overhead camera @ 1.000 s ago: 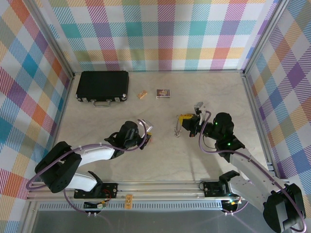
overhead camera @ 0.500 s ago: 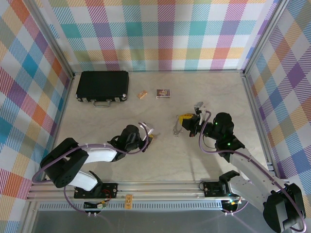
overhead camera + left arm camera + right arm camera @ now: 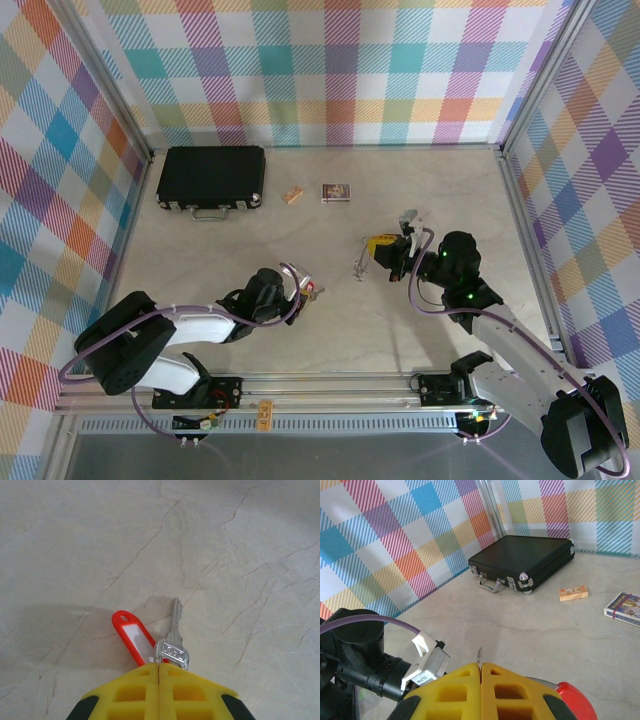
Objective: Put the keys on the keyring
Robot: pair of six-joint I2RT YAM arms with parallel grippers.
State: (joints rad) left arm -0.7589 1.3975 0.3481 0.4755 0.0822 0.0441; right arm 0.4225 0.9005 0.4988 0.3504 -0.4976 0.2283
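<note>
Over the last second the left claw [image 3: 159, 667] is drifting a little toward the near edge of the tabletop [image 3: 75, 535], carrying its load along. The right arm is not moving at all. That reads as the key being re-aimed rather than threaded: a wide gap is still lying between it and the ring, so by my judgement the joining step is not yet begun.

The left claw is staying clenched on the head of the silver key [image 3: 173, 630], with a red tag [image 3: 134, 636] hanging from the same head. In the overhead view this bundle is sitting left of the tabletop's centre, closer to the near edge than the far one. Whether it is resting on the tabletop or hovering just over it, I cannot tell.

The right claw [image 3: 481, 670] is likewise clamped, gripping the keyring [image 3: 362, 264], which is hanging right of centre. From its own wrist, a thin arc of wire is poking up between the yellow fingers, and a red sleeve [image 3: 576, 700] is bulging out at one side.

The key's long axis is running straight out from the left claw, its blade tip pointing away from the fingers, roughly toward the right side of the tabletop where the ring is waiting. The tag is splaying off to the left of the blade.
</note>
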